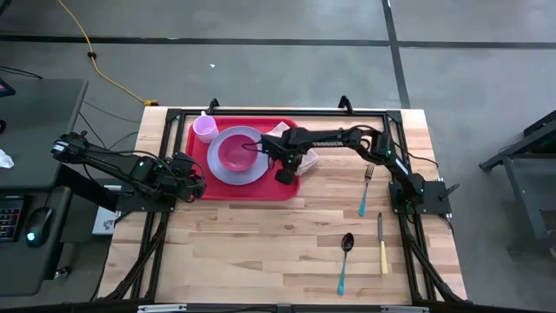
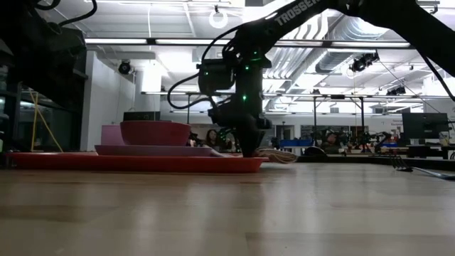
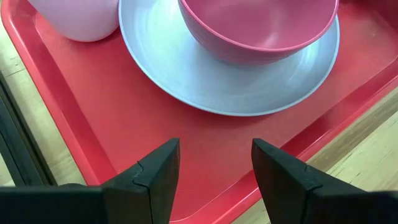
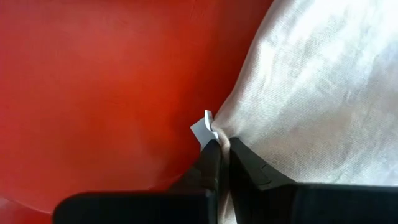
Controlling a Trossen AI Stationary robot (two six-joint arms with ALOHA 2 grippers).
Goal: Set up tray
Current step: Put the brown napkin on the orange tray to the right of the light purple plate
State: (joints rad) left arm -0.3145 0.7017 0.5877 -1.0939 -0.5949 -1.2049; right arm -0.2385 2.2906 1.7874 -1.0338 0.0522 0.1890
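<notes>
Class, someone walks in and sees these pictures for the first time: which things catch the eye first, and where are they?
First, the red tray at the table's far side, carrying a pink bowl on a lavender plate and a pink cup. Next, the right gripper, pinched shut on a white cloth napkin at the tray's right edge. The left gripper hovers open over the tray's left edge.

The tray (image 1: 248,185) is a large, flat, red plastic rectangle with rounded corners and a low raised rim. It lies level on the wooden worktop, close to the far edge and left of centre, its long sides parallel to that edge.
</notes>
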